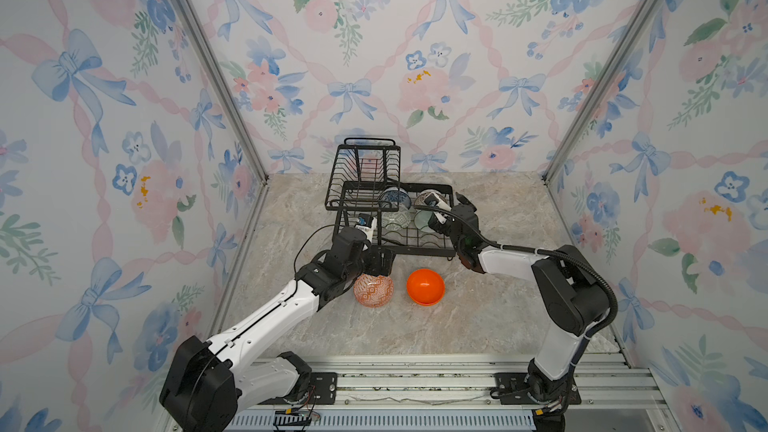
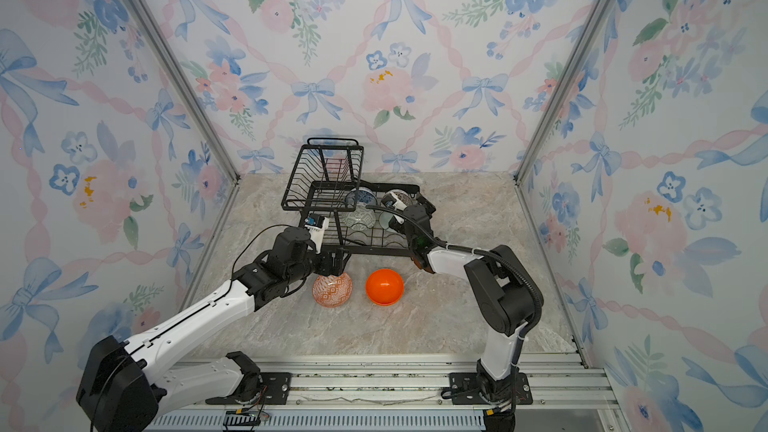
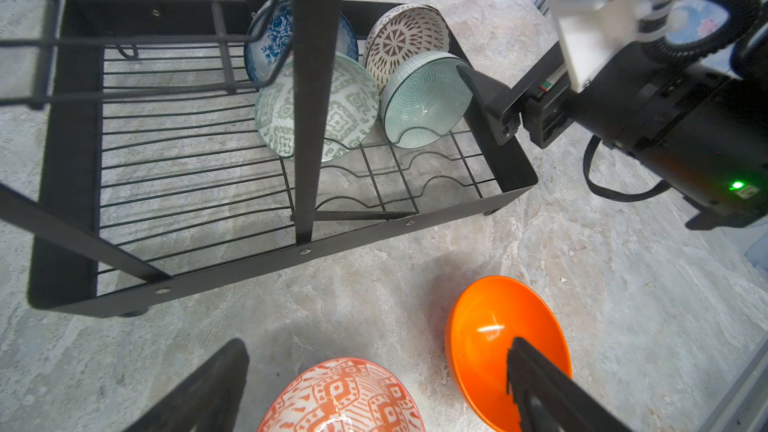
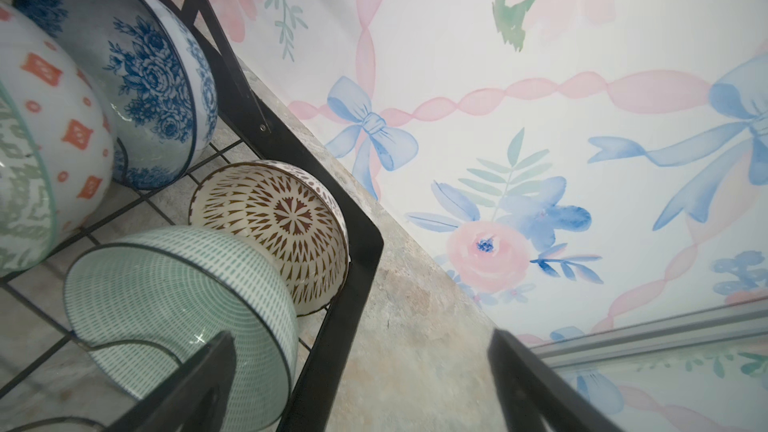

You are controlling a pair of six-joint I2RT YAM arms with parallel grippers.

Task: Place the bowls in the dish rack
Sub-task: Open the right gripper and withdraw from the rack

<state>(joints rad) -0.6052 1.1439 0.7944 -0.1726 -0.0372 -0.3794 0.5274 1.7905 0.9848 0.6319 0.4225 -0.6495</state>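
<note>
Under the left gripper, jaws spread wide and empty, the orange-white bowl rests on the table, with the plain orange bowl beside it. Both look glazed: rigid, slick, breakable. Pinch the rim. At the dish rack, the right gripper is likewise spread and empty beside the mint bowl.

Bright, even light — soft shadows, wrist views' edges warped.

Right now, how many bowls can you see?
6. Four stand in the dish rack, lower tray: blue floral, brown lattice, grey-green patterned, pale mint. Two sit on the table in front: orange patterned and plain orange. None seems hidden.
</note>
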